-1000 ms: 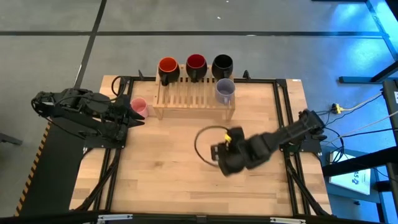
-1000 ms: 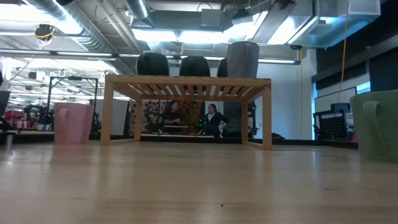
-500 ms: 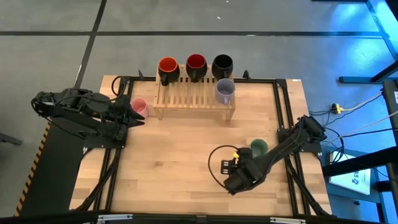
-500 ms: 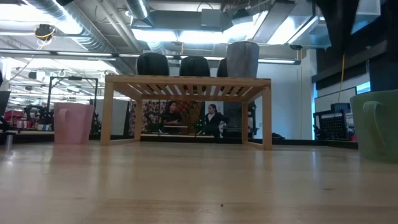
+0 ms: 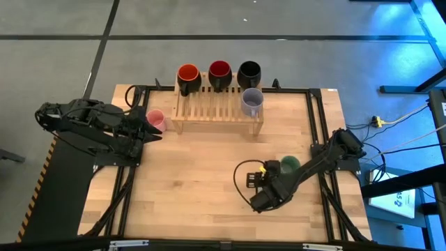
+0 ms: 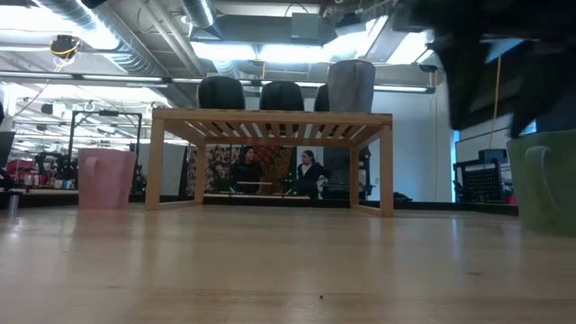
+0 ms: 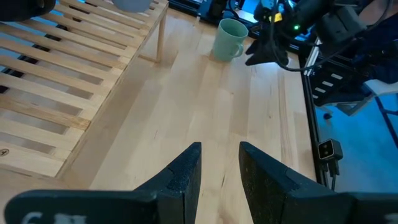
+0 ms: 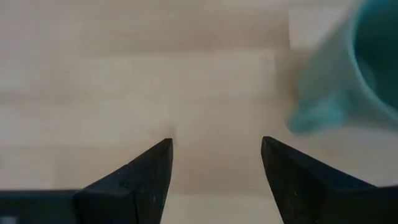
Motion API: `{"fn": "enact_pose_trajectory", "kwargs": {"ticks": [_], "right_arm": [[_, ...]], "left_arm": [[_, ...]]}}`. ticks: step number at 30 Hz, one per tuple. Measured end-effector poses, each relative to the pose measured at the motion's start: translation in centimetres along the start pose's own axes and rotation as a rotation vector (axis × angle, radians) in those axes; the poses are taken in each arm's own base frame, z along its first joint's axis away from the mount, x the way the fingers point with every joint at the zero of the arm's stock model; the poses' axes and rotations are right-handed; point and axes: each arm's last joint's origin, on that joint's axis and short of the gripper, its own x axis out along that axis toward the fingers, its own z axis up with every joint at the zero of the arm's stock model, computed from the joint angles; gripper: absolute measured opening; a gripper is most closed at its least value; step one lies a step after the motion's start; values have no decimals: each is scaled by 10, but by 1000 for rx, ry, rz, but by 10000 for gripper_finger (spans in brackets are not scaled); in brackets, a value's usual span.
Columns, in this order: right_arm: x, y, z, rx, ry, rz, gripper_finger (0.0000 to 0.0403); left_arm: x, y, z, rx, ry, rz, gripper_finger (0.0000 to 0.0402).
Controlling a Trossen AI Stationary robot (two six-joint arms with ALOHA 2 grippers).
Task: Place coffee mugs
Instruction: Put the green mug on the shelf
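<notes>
The orange mug (image 5: 188,73), dark red mug (image 5: 219,70) and black mug (image 5: 249,70) stand along the far edge of a wooden slatted rack (image 5: 218,111). The lavender mug (image 5: 251,100) stands on the rack's right end. The pink mug (image 5: 155,120) stands on the table by the rack's left end. The green mug (image 5: 289,165) stands upright on the table's right half. My right gripper (image 5: 259,197) hovers open, pointing down, left of and nearer than the green mug (image 8: 348,74). My left gripper (image 7: 219,149) waits at the left edge beside the pink mug, narrowly open.
The rack (image 6: 270,126) stands on four legs with room beneath it. A black cable loop (image 5: 240,183) hangs by my right wrist. Bare wooden table (image 5: 188,181) stretches between the rack and the near edge. People sit in the room beyond the table (image 6: 274,171).
My right gripper has swung from over the table's middle toward the near edge, uncovering the green mug, then come a little back toward it. The green mug has stayed where it stood.
</notes>
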Motion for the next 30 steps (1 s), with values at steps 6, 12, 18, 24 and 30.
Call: {"fn": "enact_pose_trajectory", "kwargs": {"ticks": [6,12,18,24,30], "right_arm": [[18,8,21,-133,-14,-73,232],[37,11,35,-275,114,-169,232],[36,10,30,-371,249,-183,232],[29,0,17,-449,343,-230,232],[20,-10,4,-472,427,-277,232]], "left_arm": [[0,0,0,0,0,0,102],[0,0,0,0,0,0,102],[0,0,0,0,-1,-1,102],[0,0,0,0,-1,0,102],[0,0,0,50,-1,0,102]]}}
